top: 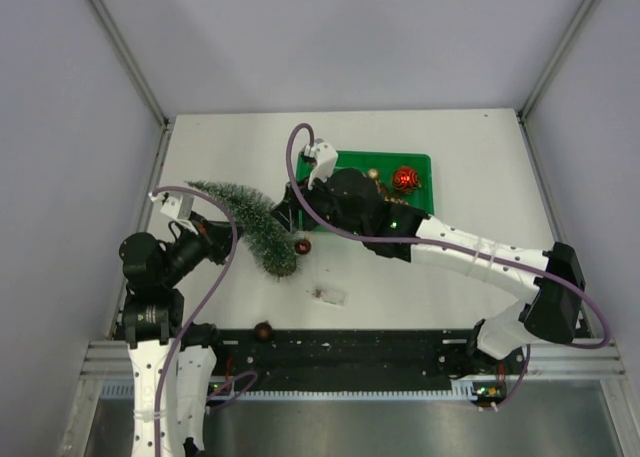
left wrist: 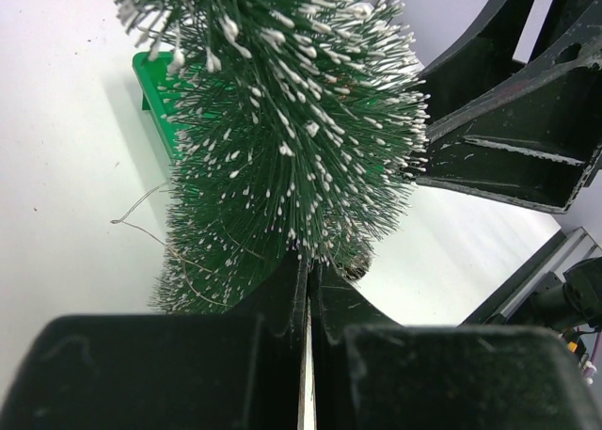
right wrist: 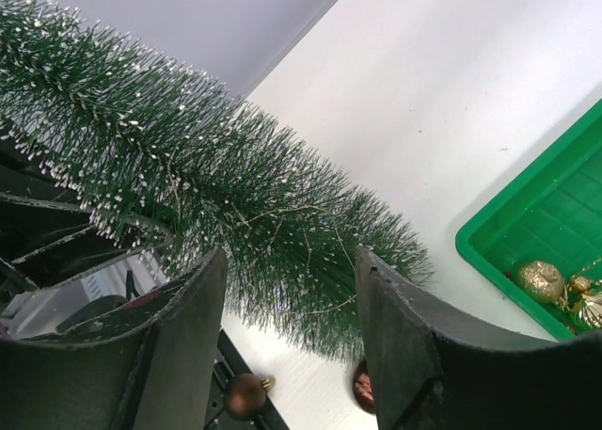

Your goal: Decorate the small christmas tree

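One small christmas tree hangs tilted over the left of the worktop, its bristles pinched in the left tool, whose fingers are pressed together. The right tool is spread by the tree's wide end. Two brown baubles lie loose, one beside that end and one at the near edge. One green tray holds one red bauble.

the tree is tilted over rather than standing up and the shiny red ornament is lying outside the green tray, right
Not quite. The shiny red ornament lies inside the green tray, not outside it, as the top external view shows. The rest holds: the small christmas tree is tilted over rather than standing up.
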Action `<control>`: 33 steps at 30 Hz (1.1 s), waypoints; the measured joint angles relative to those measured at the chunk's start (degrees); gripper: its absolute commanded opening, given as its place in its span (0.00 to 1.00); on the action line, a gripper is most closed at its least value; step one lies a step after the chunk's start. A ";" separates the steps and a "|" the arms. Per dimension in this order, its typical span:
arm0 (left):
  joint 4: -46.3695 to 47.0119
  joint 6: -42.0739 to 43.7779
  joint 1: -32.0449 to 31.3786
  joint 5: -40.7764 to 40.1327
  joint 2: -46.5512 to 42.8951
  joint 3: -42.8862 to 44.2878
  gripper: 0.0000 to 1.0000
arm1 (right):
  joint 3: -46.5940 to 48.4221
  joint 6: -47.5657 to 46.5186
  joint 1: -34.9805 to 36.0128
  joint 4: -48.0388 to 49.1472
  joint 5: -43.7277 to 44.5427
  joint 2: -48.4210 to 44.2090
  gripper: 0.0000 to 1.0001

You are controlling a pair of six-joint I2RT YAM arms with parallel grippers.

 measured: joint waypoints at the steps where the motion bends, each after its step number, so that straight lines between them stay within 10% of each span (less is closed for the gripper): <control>1: 0.00 0.00 0.00 0.00 0.00 0.00 0.00 | -0.07 0.00 0.00 -0.02 0.13 0.00 0.56; 18: -0.04 0.02 0.00 0.02 -0.04 0.00 0.00 | -0.44 0.37 -11.89 -10.51 7.17 -0.92 0.51; 24: -0.09 0.04 0.00 0.02 -0.37 0.00 0.00 | 1.33 1.88 -24.04 -15.82 10.19 8.35 0.61; 33: -0.11 0.13 0.00 0.00 -0.37 0.00 0.00 | 2.60 1.70 -24.44 -20.31 8.22 24.48 0.64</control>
